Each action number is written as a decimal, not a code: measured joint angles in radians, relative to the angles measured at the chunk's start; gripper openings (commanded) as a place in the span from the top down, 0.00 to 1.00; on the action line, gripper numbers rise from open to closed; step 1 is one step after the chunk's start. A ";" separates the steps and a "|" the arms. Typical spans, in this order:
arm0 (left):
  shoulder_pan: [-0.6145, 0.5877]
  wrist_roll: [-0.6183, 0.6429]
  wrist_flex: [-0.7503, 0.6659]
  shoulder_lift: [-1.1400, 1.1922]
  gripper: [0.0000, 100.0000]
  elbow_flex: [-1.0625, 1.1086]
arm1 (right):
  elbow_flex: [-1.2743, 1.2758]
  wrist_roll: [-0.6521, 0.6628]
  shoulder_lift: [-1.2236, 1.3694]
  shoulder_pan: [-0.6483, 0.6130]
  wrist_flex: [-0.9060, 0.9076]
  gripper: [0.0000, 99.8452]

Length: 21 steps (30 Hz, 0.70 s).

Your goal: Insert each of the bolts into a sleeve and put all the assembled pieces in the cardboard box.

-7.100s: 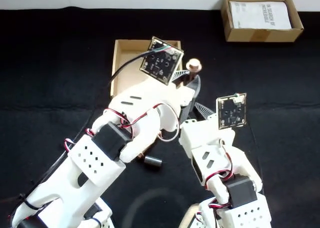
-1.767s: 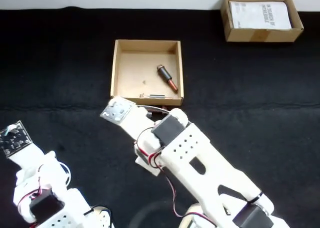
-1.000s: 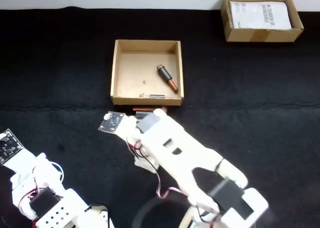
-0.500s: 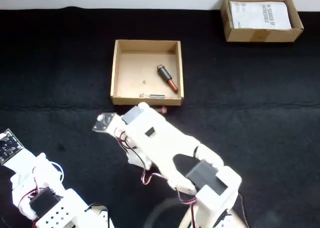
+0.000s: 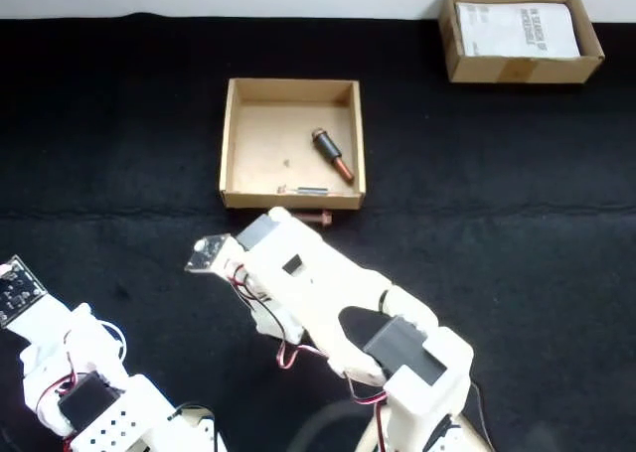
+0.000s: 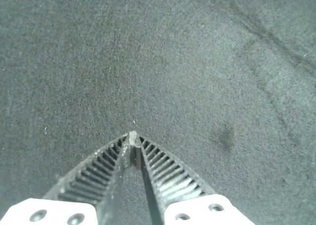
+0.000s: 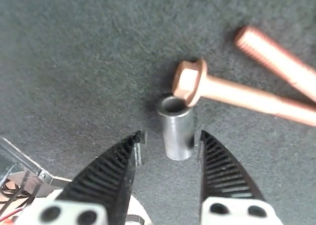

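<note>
A short steel sleeve (image 7: 177, 128) lies on the black cloth between the fingers of my open right gripper (image 7: 171, 136), touching neither. A copper bolt (image 7: 232, 94) lies just beyond it, its flanged head at the sleeve's mouth. A second copper bolt (image 7: 276, 62) lies farther off. From above, my right arm (image 5: 308, 283) hangs low just in front of the cardboard box (image 5: 231, 139), and one bolt (image 5: 320, 217) peeks out by the box's near wall. Two assembled pieces lie inside the box. My left gripper (image 6: 132, 136) is shut over bare cloth at the table's near left.
A second cardboard box (image 5: 586, 67) with a printed booklet stands at the far right corner. A thin bolt in a sleeve lies along the near wall inside the task box. The left arm (image 5: 70, 363) is drawn back near the front edge.
Both arms have left the box, where two assembled pieces now lie. The left arm pulled back to the near left. The right arm swung down in front of the box, its wrist sliding left.
</note>
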 measured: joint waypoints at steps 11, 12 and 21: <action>-0.044 0.000 0.000 0.000 0.99 0.000 | -0.057 -0.002 0.135 -0.021 0.008 0.98; -0.049 0.000 0.000 0.000 0.99 0.000 | -0.081 -0.002 0.152 -0.021 0.020 1.00; -0.052 0.000 -0.003 0.000 0.99 0.000 | -0.330 -0.086 0.304 -0.028 0.199 0.99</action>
